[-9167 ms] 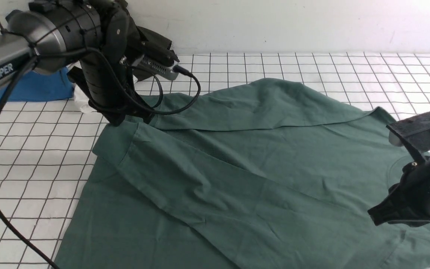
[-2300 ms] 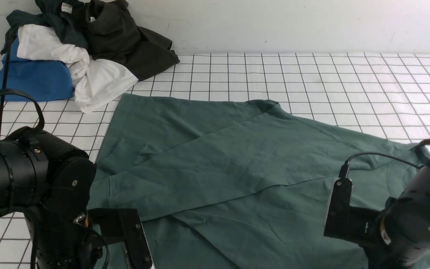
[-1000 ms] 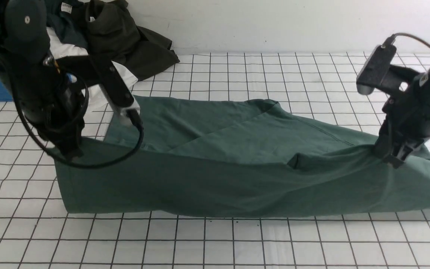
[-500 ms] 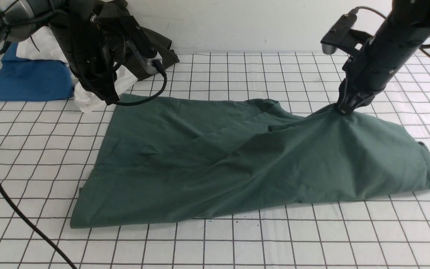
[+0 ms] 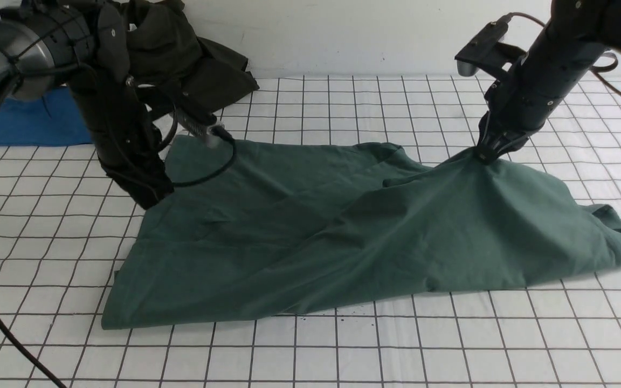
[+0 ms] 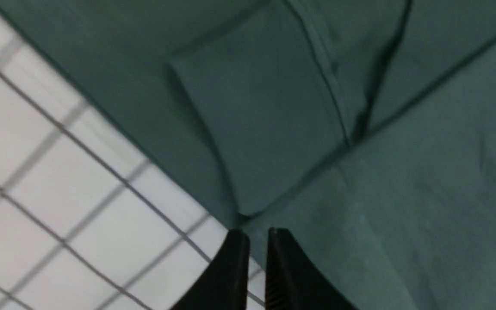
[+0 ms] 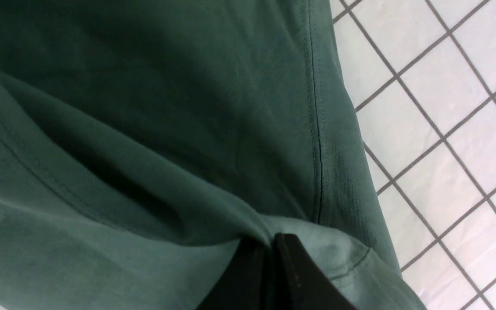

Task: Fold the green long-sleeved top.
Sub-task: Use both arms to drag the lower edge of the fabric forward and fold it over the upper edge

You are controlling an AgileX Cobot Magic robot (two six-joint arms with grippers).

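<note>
Front view: the green long-sleeved top [image 5: 375, 237] lies spread on the gridded table [image 5: 343, 350]. Its far-left corner sits just beside the clothes pile [image 5: 202, 70], and the rest runs off to the right, away from the pile. It looks doubled lengthwise, with a soft fold line along the edge farthest from the pile.

The left gripper [image 5: 149, 202] is near the pile, on the robot's side of it, tip down at the top's left edge. In the left wrist view the left gripper [image 6: 254, 234] has its jaws almost together with only a slit between them. Nothing is caught there, and the tips sit over the cloth edge where it meets the table. A folded sleeve end [image 6: 265, 129] lies flat just past the tips.

The right gripper [image 5: 485, 155] is well apart from the pile, at the top's far-right edge. The right wrist view shows the right gripper [image 7: 271, 241] clenched on a bunched pinch of the green fabric, close to a stitched seam [image 7: 317, 129]. The cloth rises in a peak to that pinch, so this end is not laid down yet.

Step, as I judge it: the lengthwise fold is almost done, with the left side placed and the right side held up.

Next move probably calls for:
- lowering the right pinch onto the lower layer
- lining up the edges
- letting go without dragging
- then crosswise folds

Risk is wrinkles under the peak.
</note>
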